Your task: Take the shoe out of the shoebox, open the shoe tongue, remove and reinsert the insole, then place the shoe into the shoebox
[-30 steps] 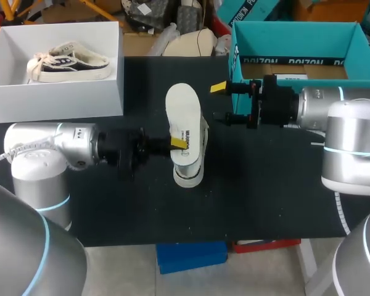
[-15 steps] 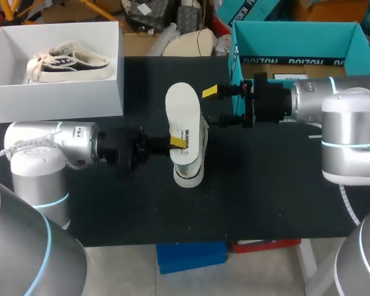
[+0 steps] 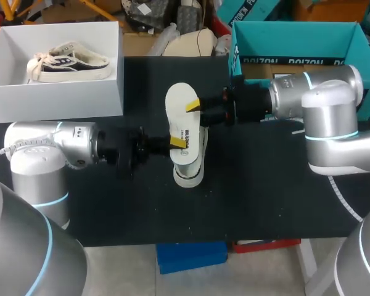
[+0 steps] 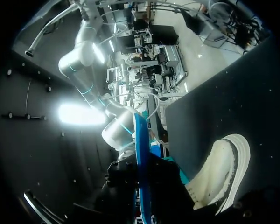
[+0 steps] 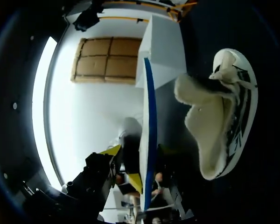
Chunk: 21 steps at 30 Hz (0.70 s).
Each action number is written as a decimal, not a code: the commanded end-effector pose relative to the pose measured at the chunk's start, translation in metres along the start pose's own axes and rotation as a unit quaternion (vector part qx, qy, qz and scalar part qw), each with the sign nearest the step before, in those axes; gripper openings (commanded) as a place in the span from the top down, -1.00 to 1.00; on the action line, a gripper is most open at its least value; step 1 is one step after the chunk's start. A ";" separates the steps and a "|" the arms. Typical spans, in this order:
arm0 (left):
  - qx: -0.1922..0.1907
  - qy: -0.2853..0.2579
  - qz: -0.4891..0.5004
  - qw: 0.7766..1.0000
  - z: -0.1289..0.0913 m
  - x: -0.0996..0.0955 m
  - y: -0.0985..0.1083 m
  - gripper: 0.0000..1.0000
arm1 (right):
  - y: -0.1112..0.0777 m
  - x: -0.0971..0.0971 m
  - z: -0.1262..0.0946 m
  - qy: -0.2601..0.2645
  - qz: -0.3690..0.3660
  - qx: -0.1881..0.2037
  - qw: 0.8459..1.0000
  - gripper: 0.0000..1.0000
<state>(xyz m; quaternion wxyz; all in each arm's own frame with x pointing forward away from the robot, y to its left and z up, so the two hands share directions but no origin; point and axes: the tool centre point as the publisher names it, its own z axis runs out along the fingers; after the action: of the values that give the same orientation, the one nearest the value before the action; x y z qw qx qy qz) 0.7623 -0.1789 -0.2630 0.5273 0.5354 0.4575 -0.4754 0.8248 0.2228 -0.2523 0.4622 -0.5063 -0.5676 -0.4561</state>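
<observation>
Insole is out of the shoe, broad face up, pinched at one long edge by the left jaws. Shoe lies on the surface just beneath the insole and ahead of those jaws (opening looks wide in the right wrist view). Right jaws are at the insole's other end; partly open and closing.

Judgement: reinsertion in hand. Steady the free end, feed the toe in first, avoid buckling.

White box with a second shoe is well behind the left jaws. Teal shoebox is behind the right jaws. Neither obstructs.
</observation>
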 end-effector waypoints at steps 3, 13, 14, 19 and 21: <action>-0.002 0.002 0.002 1.000 0.001 0.000 -0.001 1.00 | -0.002 -0.006 0.013 0.004 0.007 -0.009 1.000 0.27; -0.002 0.002 0.002 1.000 0.001 0.000 -0.001 1.00 | -0.006 -0.012 0.018 0.004 0.011 -0.024 1.000 0.44; -0.002 0.002 0.002 1.000 0.001 0.000 -0.001 1.00 | -0.006 -0.012 0.018 0.004 0.011 -0.027 1.000 0.71; -0.002 0.002 0.002 1.000 0.001 0.000 -0.001 1.00 | -0.005 -0.012 0.018 -0.008 0.007 -0.041 0.999 1.00; -0.002 0.002 0.002 1.000 0.001 0.000 -0.001 1.00 | -0.005 -0.012 0.018 -0.008 0.007 -0.041 0.999 1.00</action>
<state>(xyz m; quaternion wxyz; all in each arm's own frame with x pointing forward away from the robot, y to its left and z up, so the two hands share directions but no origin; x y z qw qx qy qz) 0.7622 -0.1788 -0.2634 0.5267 0.5359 0.4573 -0.4757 0.8238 0.2365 -0.2689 0.4439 -0.5282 -0.5507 -0.4698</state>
